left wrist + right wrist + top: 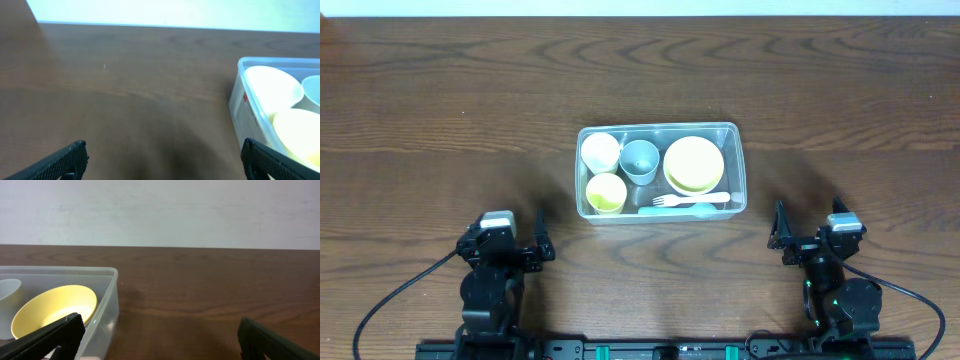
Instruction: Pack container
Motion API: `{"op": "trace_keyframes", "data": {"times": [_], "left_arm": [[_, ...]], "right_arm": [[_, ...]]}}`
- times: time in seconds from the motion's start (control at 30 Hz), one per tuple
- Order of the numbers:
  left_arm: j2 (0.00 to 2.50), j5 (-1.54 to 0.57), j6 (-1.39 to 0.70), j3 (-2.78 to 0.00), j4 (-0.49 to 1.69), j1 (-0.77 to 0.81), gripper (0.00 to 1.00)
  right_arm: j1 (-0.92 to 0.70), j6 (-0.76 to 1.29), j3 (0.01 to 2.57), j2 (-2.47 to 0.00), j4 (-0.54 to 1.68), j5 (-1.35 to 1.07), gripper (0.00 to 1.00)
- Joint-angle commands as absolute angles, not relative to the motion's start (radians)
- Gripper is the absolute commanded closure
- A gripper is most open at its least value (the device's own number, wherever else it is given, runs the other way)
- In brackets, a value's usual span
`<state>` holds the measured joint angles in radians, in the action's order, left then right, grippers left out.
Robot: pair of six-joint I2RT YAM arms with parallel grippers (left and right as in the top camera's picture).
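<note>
Clear plastic, the container (660, 127) sits near the middle of the wooden tabletop (440, 90), and neither arm touches it. Only the overhead view shows its whole load. A white cup (600, 151) stands in the 10 o'clock corner and a yellow cup (606, 192) at 8 o'clock. A grey cup (640, 160) is just beside both, and a yellow bowl (694, 165) fills the 3 o'clock half. Along the 6 o'clock wall lie a white fork (692, 199) and a pale blue utensil (680, 210), its kind hard to make out through the plastic. Whether those two touch I cannot tell.

The left wrist view is blurred. It catches only one corner of the container at 3 o'clock, cut off by the frame, with the white and yellow cups as soft shapes. The left pincer (164, 147) has its fingers wide apart, only the tips showing at the bottom edge, with bare wood between them.

The right wrist view is sharper. It shows another corner at 8 o'clock with the bowl inside, partly hidden behind a fingertip. The right pincer (160, 321) is likewise spread and holds nothing.

Overhead, the left arm is at 7 o'clock from the container and the right at 5 o'clock. Both are well apart from it, and the bottom edge cuts off their bases.
</note>
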<state>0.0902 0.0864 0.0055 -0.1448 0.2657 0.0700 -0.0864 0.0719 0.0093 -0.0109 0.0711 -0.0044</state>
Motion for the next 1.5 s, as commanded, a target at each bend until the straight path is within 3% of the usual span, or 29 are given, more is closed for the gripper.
{"op": "trace_keyframes", "data": {"times": [0.0,0.57,1.47], "left_arm": [[0.055,0.098,0.098,-0.083,0.184,0.052,0.02],[0.002,0.030,0.229,-0.004,0.039,0.033,0.02],[0.005,0.015,0.157,-0.004,0.072,0.033,0.02]], "right_arm": [[-0.093,0.081,0.006,-0.005,0.074,-0.008,0.01],[-0.093,0.081,0.006,-0.005,0.074,-0.008,0.01],[-0.093,0.081,0.006,-0.005,0.074,-0.008,0.01]]}}
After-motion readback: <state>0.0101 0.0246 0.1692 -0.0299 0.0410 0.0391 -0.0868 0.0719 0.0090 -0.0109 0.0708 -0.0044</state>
